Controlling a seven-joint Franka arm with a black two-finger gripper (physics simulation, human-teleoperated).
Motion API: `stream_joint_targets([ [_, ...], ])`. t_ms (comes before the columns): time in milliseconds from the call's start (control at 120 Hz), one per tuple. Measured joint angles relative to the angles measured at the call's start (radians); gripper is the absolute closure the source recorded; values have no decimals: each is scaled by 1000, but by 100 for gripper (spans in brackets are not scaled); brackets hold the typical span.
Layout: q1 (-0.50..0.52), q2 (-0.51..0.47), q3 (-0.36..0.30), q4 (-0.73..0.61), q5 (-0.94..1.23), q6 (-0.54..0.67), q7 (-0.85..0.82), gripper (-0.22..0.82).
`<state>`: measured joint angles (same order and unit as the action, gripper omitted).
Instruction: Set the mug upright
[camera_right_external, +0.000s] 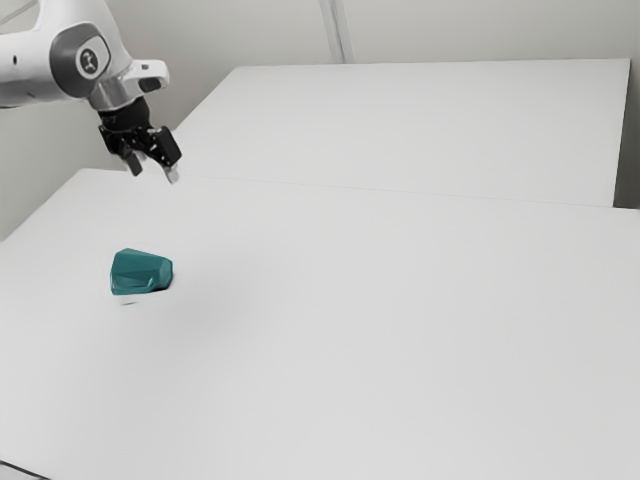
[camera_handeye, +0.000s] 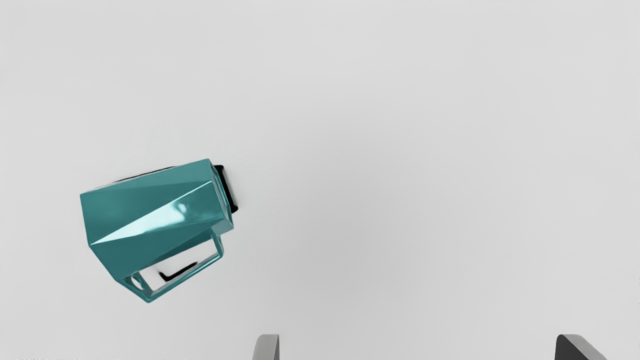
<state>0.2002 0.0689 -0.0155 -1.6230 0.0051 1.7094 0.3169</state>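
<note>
My gripper (camera_right_external: 153, 175) hangs in the air above the far part of the table in the exterior view, with its fingers apart and nothing between them. A teal faceted mug (camera_right_external: 140, 272) lies on its side on the tabletop, lower than the gripper and apart from it. In the wrist view the mug (camera_handeye: 155, 215) shows its side wall and its angular handle, beyond one fingertip and outside the gap of the open gripper (camera_handeye: 417, 347). The mug's inside is hidden.
The white table (camera_right_external: 380, 330) stretches widely around the mug. Behind it rises a pale flat surface (camera_right_external: 420, 130), with a thin seam between the two. A dark cable (camera_right_external: 22, 469) lies at the exterior view's lower left corner.
</note>
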Motion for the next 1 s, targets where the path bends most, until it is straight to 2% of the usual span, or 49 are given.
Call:
stream_joint_targets([
  [108,-3,-17,12,-2,-4,-1,5,0],
  [142,-20,-20,34,-18,-10,2,7,0],
  [217,-47,-69,85,-121,-30,30,10,0],
  [300,-36,-115,108,-216,-41,71,12,0],
  [367,16,-138,113,-296,-46,118,14,0],
  [542,229,-211,114,-478,-55,275,38,0],
  [658,321,-183,112,-504,-146,358,107,0],
  [775,411,-131,112,-507,-312,408,254,0],
  [1000,466,-52,112,-537,-421,478,543,0],
])
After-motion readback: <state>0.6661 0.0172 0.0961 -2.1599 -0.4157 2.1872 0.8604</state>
